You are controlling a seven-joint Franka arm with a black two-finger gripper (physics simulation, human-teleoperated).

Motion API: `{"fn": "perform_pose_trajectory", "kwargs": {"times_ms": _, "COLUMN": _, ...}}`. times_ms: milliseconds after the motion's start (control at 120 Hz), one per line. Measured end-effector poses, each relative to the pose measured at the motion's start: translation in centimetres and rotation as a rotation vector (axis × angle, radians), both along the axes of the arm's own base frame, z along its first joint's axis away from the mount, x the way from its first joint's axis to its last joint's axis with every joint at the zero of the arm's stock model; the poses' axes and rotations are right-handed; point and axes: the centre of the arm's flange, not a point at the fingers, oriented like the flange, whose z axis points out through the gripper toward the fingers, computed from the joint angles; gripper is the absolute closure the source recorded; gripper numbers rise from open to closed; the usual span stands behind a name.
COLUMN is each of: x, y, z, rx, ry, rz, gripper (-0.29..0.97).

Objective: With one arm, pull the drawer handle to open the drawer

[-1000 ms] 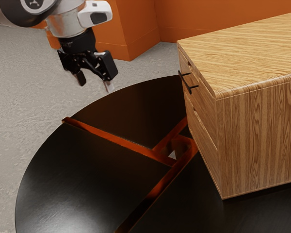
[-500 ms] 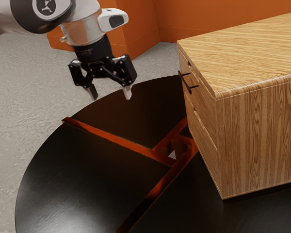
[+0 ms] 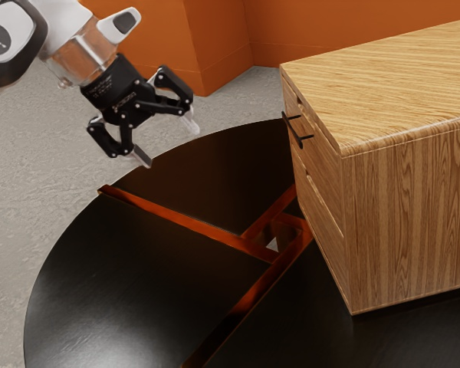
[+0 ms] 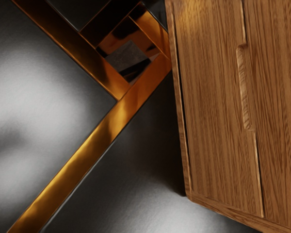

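Exterior view first: we have our gripper (image 3: 167, 142) tilted over the far rim of the round black table (image 3: 130, 291), fingers spread wide with nothing between them, so we grip nothing. One fingertip (image 3: 143, 161) points down toward the tabletop and the other sits higher, toward the cabinet side. The drawer handle (image 3: 297, 129), a thin black bar, stands well apart from our hand, out beyond the open fingers and at about their height, on the top drawer of the wooden cabinet (image 3: 383, 153). That drawer front (image 3: 289, 100) looks flush with the rest of the cabinet face. The cabinet rests on the table's edge away from our arm. Copper-coloured strips (image 3: 184, 222) cross the tabletop below and ahead of our hand, meeting near the cabinet's base. Behind our hand lie a grey floor (image 3: 31, 169) and an orange wall (image 3: 215, 38). From the wrist view, we look down on the cabinet's wooden front (image 4: 213, 107) beside the dark tabletop (image 4: 34, 97), with the copper strips (image 4: 87, 155) meeting close to the cabinet's lower corner.
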Motion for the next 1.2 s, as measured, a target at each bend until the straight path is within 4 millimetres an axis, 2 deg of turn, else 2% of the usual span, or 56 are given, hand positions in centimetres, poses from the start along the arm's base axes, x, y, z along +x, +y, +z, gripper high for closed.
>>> {"fn": "perform_pose_trajectory", "kwargs": {"times_ms": 183, "x": 0.6, "y": -3.2, "z": 0.6, "rx": -0.079, "ry": -0.097, "rz": 0.016, "gripper": 0.00}}
{"fn": "perform_pose_trajectory", "kwargs": {"times_ms": 258, "x": 2.0, "y": -3.6, "z": 0.0, "rx": -0.063, "ry": -0.108, "rz": 0.046, "gripper": 0.00}}
{"fn": "perform_pose_trajectory", "kwargs": {"times_ms": 350, "x": 3.7, "y": -5.4, "z": -0.7, "rx": -0.033, "ry": -0.115, "rz": 0.054, "gripper": 0.00}}
{"fn": "perform_pose_trajectory", "kwargs": {"times_ms": 500, "x": 4.5, "y": -6.9, "z": -0.8, "rx": -0.031, "ry": -0.130, "rz": 0.057, "gripper": 0.00}}
{"fn": "perform_pose_trajectory", "kwargs": {"times_ms": 767, "x": 4.9, "y": -6.7, "z": -0.4, "rx": -0.071, "ry": -0.154, "rz": 0.076, "gripper": 0.00}}
{"fn": "perform_pose_trajectory", "kwargs": {"times_ms": 933, "x": 5.6, "y": -4.7, "z": -1.1, "rx": -0.115, "ry": -0.160, "rz": 0.106, "gripper": 0.00}}
{"fn": "perform_pose_trajectory", "kwargs": {"times_ms": 1017, "x": 6.2, "y": -5.2, "z": -1.8, "rx": -0.130, "ry": -0.155, "rz": 0.101, "gripper": 0.00}}
{"fn": "perform_pose_trajectory", "kwargs": {"times_ms": 1200, "x": 7.2, "y": -7.6, "z": -3.3, "rx": -0.134, "ry": -0.146, "rz": 0.069, "gripper": 0.00}}
